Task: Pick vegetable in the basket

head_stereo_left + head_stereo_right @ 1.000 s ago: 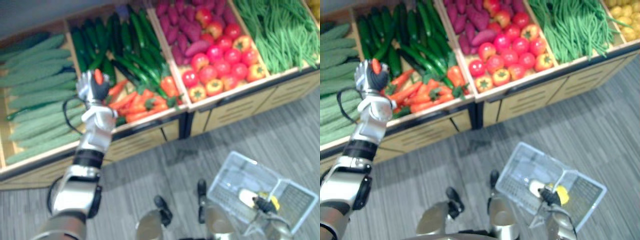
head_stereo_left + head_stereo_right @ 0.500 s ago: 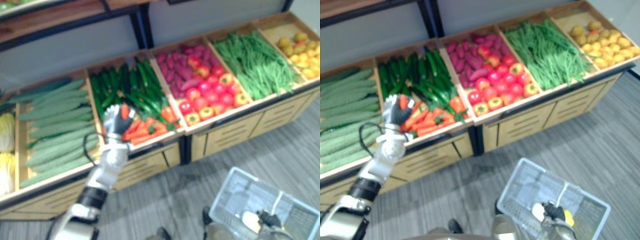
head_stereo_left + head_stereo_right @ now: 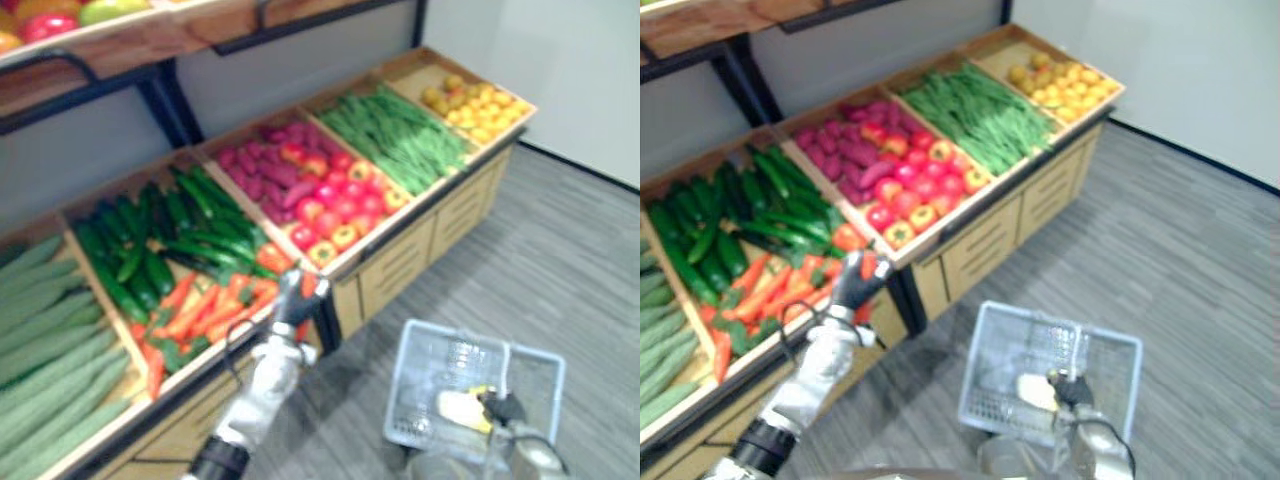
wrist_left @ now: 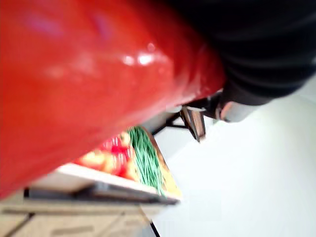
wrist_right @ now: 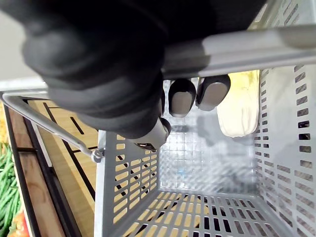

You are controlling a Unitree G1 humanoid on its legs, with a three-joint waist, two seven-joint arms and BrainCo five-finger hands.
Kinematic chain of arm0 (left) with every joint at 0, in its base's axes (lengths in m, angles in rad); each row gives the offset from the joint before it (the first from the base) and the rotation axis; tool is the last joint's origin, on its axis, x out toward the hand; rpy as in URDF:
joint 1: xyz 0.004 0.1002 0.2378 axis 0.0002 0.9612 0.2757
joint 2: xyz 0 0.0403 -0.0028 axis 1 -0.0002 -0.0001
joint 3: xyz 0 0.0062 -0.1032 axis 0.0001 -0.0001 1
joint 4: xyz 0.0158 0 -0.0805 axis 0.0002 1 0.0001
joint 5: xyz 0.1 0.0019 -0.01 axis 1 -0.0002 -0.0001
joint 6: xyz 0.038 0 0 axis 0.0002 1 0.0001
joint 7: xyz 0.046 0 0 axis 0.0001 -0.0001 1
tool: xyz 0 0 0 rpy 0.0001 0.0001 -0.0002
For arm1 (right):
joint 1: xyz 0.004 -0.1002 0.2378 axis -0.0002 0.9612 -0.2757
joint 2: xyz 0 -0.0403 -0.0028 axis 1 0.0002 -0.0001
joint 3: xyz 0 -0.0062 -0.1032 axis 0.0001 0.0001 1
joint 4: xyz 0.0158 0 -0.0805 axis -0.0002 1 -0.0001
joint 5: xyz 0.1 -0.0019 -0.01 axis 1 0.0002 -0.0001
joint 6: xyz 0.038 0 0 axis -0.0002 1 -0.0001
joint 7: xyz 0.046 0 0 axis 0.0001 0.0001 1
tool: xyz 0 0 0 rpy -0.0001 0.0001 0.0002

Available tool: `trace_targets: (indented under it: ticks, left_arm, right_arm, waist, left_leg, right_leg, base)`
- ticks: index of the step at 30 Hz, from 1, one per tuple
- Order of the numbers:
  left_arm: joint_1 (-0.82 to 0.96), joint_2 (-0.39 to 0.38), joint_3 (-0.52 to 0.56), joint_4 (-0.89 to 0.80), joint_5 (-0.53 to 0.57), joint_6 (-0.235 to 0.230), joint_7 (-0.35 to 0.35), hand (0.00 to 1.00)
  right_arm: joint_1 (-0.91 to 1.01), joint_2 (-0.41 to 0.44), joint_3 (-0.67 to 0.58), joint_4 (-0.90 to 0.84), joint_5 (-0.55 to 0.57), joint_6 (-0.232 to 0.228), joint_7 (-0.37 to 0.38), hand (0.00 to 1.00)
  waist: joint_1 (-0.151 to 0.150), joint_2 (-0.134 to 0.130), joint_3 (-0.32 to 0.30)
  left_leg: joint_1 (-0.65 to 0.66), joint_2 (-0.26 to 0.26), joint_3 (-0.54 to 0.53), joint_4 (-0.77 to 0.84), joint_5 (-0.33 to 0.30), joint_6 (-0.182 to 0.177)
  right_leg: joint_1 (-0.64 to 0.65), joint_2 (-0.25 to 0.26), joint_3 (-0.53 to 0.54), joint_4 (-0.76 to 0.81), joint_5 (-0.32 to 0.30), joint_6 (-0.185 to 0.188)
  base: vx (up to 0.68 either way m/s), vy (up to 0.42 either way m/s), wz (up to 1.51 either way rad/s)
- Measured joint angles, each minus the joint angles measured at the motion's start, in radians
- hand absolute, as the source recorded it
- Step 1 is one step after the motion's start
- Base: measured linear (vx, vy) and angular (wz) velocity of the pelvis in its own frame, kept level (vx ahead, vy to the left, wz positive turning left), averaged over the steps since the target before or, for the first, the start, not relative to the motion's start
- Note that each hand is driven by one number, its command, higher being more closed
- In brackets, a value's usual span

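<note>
Left wrist view: a smooth, glossy red vegetable (image 4: 84, 74) lies clasped in the curled fingers of the left hand (image 3: 852, 285), just before the wooden stand (image 3: 985, 240). The right hand (image 5: 98, 69) wraps around the metal handle (image 5: 256, 44) of the perforated grey plastic basket (image 5: 128, 207), which contains a pale yellow vegetable (image 5: 239, 108).

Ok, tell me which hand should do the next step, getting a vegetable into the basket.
Left. The left hand is already curled round a red vegetable. The right hand is shut on the handle of the basket, carrying it, so it is not free.
</note>
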Motion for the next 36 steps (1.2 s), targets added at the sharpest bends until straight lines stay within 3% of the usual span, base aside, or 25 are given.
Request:
trace_targets:
  ticks: [1,2,3,4,5,6,7,8,9,10,12,13,16,17,19,20,22,25,26,29,36]
  left_arm:
    - [0.000,-0.013,-0.005,0.010,0.000,0.000,-0.007,1.00]
    - [0.003,-0.019,-0.008,0.019,0.000,0.002,-0.018,1.00]
    - [0.003,-0.018,-0.010,0.019,0.000,0.002,-0.024,1.00]
    - [0.007,-0.027,-0.009,0.021,0.000,0.002,-0.027,1.00]
    - [0.010,-0.025,-0.016,0.030,0.000,0.000,-0.028,1.00]
    - [0.006,-0.044,-0.038,0.038,0.000,-0.015,-0.029,1.00]
    - [-0.005,-0.050,-0.053,0.048,0.000,-0.019,-0.029,1.00]
    - [-0.016,-0.061,-0.079,0.065,0.000,-0.019,-0.028,1.00]
    - [-0.013,-0.078,-0.114,0.099,0.000,-0.018,-0.025,1.00]
    - [-0.012,-0.085,-0.129,0.122,0.000,-0.015,-0.023,1.00]
    - [-0.014,-0.102,-0.200,0.215,0.001,0.016,-0.023,1.00]
    - [-0.014,-0.109,-0.207,0.233,0.001,0.017,-0.022,1.00]
    - [-0.043,-0.135,-0.229,0.309,0.004,0.016,0.001,1.00]
    - [-0.055,-0.136,-0.236,0.329,0.004,0.015,0.014,1.00]
    - [-0.059,-0.137,-0.234,0.345,0.003,0.014,0.032,1.00]
    - [-0.058,-0.137,-0.234,0.353,0.003,0.010,0.042,1.00]
    - [-0.046,-0.136,-0.231,0.355,0.003,0.007,0.066,1.00]
    - [-0.046,-0.147,-0.231,0.355,0.001,0.019,0.086,1.00]
    - [-0.050,-0.162,-0.232,0.361,0.001,0.027,0.087,1.00]
    - [-0.081,-0.169,-0.246,0.408,0.000,0.057,0.083,1.00]
    - [-0.081,-0.163,-0.262,0.452,0.000,0.098,0.078,1.00]
  right_arm:
    - [-0.019,-0.005,0.024,-0.012,-0.015,0.000,0.003,1.00]
    - [-0.039,-0.004,0.059,-0.021,-0.023,-0.001,0.004,1.00]
    - [-0.041,0.000,0.072,-0.025,-0.022,-0.002,0.005,1.00]
    - [-0.049,0.002,0.098,-0.025,-0.021,-0.003,0.005,1.00]
    - [-0.075,0.026,0.131,-0.028,-0.018,-0.004,0.006,1.00]
    - [-0.096,0.029,0.137,-0.053,-0.009,-0.004,0.006,1.00]
    - [-0.100,0.033,0.145,-0.059,-0.006,-0.007,0.009,1.00]
    - [-0.099,0.043,0.169,-0.050,-0.002,-0.005,0.012,1.00]
    - [-0.096,0.047,0.189,-0.050,-0.002,-0.003,0.024,1.00]
    - [-0.102,0.046,0.207,-0.051,-0.003,0.001,0.029,1.00]
    - [-0.092,0.050,0.273,-0.051,-0.003,0.033,0.051,1.00]
    - [-0.089,0.051,0.290,-0.053,-0.003,0.044,0.054,1.00]
    - [-0.089,0.043,0.323,-0.102,-0.003,0.075,0.077,1.00]
    - [-0.092,0.040,0.329,-0.118,-0.003,0.090,0.094,1.00]
    - [-0.098,0.038,0.335,-0.138,-0.003,0.110,0.120,1.00]
    - [-0.105,0.036,0.337,-0.139,-0.003,0.119,0.129,1.00]
    - [-0.126,0.030,0.372,-0.139,-0.003,0.129,0.156,1.00]
    - [-0.155,0.030,0.402,-0.143,-0.003,0.129,0.168,1.00]
    - [-0.157,0.028,0.401,-0.143,-0.004,0.130,0.170,1.00]
    - [-0.152,0.024,0.393,-0.202,-0.001,0.155,0.172,1.00]
    - [-0.141,0.032,0.336,-0.267,0.039,0.179,0.182,1.00]
  waist:
    - [0.001,0.002,0.000]
    - [-0.003,-0.018,-0.005]
    - [-0.007,-0.034,-0.006]
    - [-0.001,-0.039,-0.003]
    - [0.022,-0.065,0.002]
    - [0.043,-0.022,-0.010]
    - [0.040,-0.020,-0.007]
    - [0.041,-0.049,-0.009]
    - [0.048,-0.053,-0.009]
    - [0.050,-0.049,-0.006]
    - [0.041,-0.029,-0.003]
    - [0.044,-0.031,-0.003]
    - [0.033,-0.024,0.000]
    - [0.021,-0.022,0.002]
    - [0.019,-0.019,0.011]
    - [0.021,-0.019,0.012]
    - [0.028,-0.018,0.013]
    - [0.041,0.009,0.013]
    - [0.047,0.014,0.020]
    - [0.043,0.009,0.020]
    - [0.043,0.010,0.019]
  left_leg:
    - [0.000,0.015,0.041,0.001,0.001,0.001]
    - [0.004,0.014,0.085,0.015,-0.001,0.000]
    - [0.005,0.001,0.097,0.032,-0.005,-0.001]
    - [-0.003,0.009,0.103,0.068,0.000,0.008]
    - [-0.028,0.002,0.091,0.096,-0.007,0.051]
    - [-0.035,0.007,0.111,-0.070,0.061,0.109]
    - [-0.035,0.023,0.139,-0.057,0.059,0.055]
    - [-0.045,0.010,0.188,-0.018,0.056,0.060]
    - [-0.057,0.021,0.228,0.027,0.040,0.063]
    - [-0.062,0.035,0.242,0.053,0.031,0.064]
    - [-0.065,0.104,0.262,0.149,0.022,0.057]
    - [-0.062,0.118,0.265,0.173,0.022,0.057]
    - [-0.090,0.176,0.282,0.310,0.023,0.057]
    - [-0.125,0.214,0.257,0.410,0.032,0.058]
    - [-0.174,0.230,0.136,0.513,-0.007,0.041]
    - [-0.193,0.207,0.052,0.515,-0.026,0.020]
    - [-0.188,0.093,-0.195,0.353,-0.053,-0.022]
    - [-0.174,0.027,-0.371,0.103,-0.014,-0.025]
    - [-0.169,0.027,-0.356,0.083,0.042,-0.022]
    - [-0.167,-0.006,-0.321,0.040,0.058,0.001]
    - [-0.102,-0.031,-0.321,-0.042,0.089,0.004]
  right_leg:
    - [-0.047,-0.011,-0.091,0.070,-0.031,-0.048]
    - [-0.107,-0.053,-0.205,0.196,-0.046,-0.082]
    - [-0.122,-0.066,-0.248,0.234,-0.026,-0.092]
    - [-0.141,-0.055,-0.293,0.257,0.027,-0.134]
    - [-0.133,-0.016,-0.276,0.168,0.156,-0.197]
    - [-0.125,-0.003,-0.347,0.203,0.064,-0.203]
    - [-0.128,-0.028,-0.415,0.316,-0.074,-0.148]
    - [-0.102,-0.093,-0.482,0.409,-0.219,-0.054]
    - [-0.055,-0.114,-0.522,0.388,-0.270,0.007]
    - [-0.042,-0.103,-0.536,0.349,-0.266,0.025]
    - [0.048,-0.003,-0.495,0.163,-0.162,0.000]
    - [0.064,0.016,-0.476,0.129,-0.147,-0.004]
    - [0.065,0.052,-0.405,0.092,-0.145,-0.006]
    - [0.070,0.065,-0.384,0.089,-0.144,-0.008]
    - [0.087,0.082,-0.335,0.092,-0.143,-0.010]
    - [0.089,0.087,-0.307,0.094,-0.143,-0.009]
    - [0.091,0.095,-0.218,0.088,-0.134,0.004]
    - [0.058,0.111,-0.138,0.070,-0.113,0.023]
    - [0.061,0.115,-0.129,0.058,-0.098,0.025]
    - [0.080,0.078,-0.129,-0.027,-0.035,0.053]
    - [0.120,0.056,-0.160,-0.065,-0.012,0.054]
  base:
    - [0.11,0.077,-1.30]
    - [0.10,0.046,-1.11]
    - [0.07,0.019,-1.22]
    - [0.00,-0.004,-1.52]
    - [-0.09,0.004,-2.22]
    - [-0.13,0.015,-1.88]
    - [-0.07,-0.001,-1.46]
    - [-0.01,-0.072,-0.95]
    - [0.02,-0.078,-1.01]
    - [0.01,-0.117,-0.93]
    - [0.03,-0.169,-0.82]
    - [0.02,-0.163,-0.95]
    - [0.00,-0.088,-0.74]
    - [0.01,-0.046,-0.41]
    - [0.03,-0.036,-0.69]
    - [0.03,-0.001,-1.04]
    - [0.00,0.050,-1.15]
    - [-0.02,0.111,-1.19]
    - [0.00,0.162,-0.81]
    - [0.06,0.230,-0.23]
    - [0.12,0.095,0.08]
